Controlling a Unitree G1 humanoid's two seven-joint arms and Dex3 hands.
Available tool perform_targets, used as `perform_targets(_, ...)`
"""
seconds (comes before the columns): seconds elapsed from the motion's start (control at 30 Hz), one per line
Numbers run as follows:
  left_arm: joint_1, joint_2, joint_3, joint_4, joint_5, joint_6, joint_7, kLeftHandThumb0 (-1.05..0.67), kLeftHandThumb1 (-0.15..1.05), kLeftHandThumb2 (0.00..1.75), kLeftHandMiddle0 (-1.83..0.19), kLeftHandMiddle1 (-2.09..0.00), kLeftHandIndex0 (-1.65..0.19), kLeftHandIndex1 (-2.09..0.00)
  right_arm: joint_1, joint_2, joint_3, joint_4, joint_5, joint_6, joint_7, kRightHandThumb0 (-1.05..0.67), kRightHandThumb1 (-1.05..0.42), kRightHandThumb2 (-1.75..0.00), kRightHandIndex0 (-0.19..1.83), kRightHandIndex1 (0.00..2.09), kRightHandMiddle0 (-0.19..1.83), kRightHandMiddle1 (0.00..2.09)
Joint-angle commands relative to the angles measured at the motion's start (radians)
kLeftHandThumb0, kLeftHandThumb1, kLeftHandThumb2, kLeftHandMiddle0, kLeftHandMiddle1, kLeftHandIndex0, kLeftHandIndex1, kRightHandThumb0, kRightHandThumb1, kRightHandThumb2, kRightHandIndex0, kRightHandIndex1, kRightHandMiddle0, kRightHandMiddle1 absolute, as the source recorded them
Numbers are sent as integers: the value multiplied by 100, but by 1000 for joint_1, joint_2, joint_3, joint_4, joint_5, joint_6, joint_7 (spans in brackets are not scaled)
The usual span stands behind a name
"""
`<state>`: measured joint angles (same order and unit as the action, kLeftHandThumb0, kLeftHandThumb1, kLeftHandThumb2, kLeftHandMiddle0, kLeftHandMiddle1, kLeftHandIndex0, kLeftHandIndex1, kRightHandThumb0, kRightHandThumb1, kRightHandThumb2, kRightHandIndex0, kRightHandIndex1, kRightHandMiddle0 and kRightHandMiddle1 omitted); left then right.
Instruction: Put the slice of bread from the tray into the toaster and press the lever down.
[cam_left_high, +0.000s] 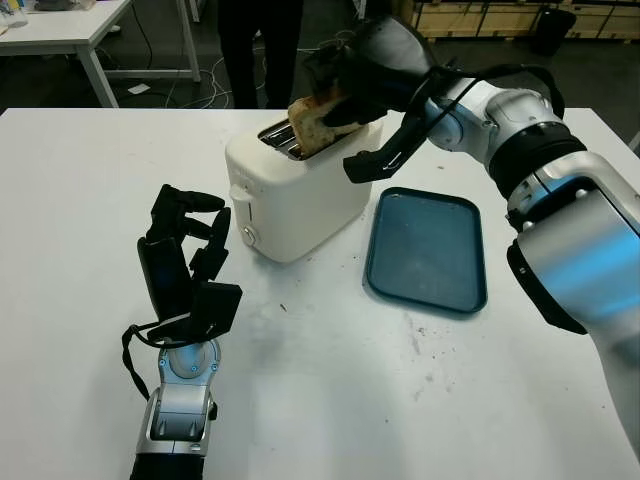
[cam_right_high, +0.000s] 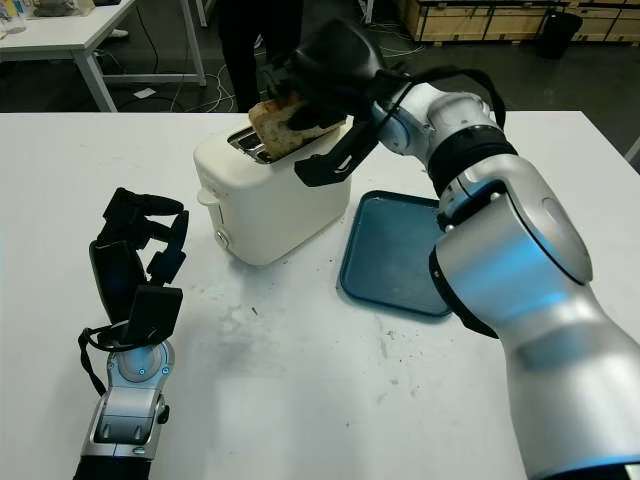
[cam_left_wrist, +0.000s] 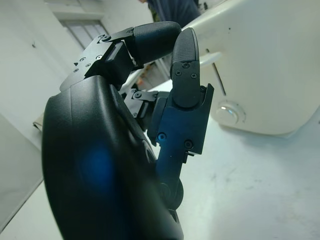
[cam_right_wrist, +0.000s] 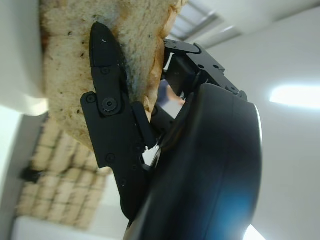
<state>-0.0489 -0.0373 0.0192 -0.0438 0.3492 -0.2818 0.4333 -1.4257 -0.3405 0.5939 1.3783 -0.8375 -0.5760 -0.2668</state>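
Observation:
A cream toaster (cam_left_high: 300, 190) stands at the middle of the white table, its slots (cam_left_high: 278, 137) on top and its lever (cam_left_high: 240, 194) on the near left end. My right hand (cam_left_high: 345, 85) is shut on the slice of bread (cam_left_high: 312, 122), holding it tilted just over the slots, its lower corner at the slot mouth. In the right wrist view a black finger (cam_right_wrist: 107, 95) presses across the bread (cam_right_wrist: 65, 55). The dark teal tray (cam_left_high: 428, 250) lies bare to the toaster's right. My left hand (cam_left_high: 185, 255) hovers shut, left of the toaster, near the lever (cam_left_wrist: 207, 59).
A person in dark trousers (cam_left_high: 258, 50) stands behind the table's far edge. Another white table (cam_left_high: 70, 25) is at the back left, with cables on the floor. Dark crumbs and smudges (cam_left_high: 425, 360) mark the tabletop in front of the tray.

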Motion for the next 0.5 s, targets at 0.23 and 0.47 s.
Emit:
perform_targets(0.23,-2,5,2,-5,-2,1,-12,-49,92,31,-59,-175,-51,-143,18,-20,-42,-1,47,125,231,-72,-92,-36,45,89,66,51)
perform_targets(0.47,-2,7,0,-4,3,0,-16,-48,92,32,-60,-175,-51,-144,3,-23,-3,-4,20,164,205,-70,-92,-37,32,46,61,7)
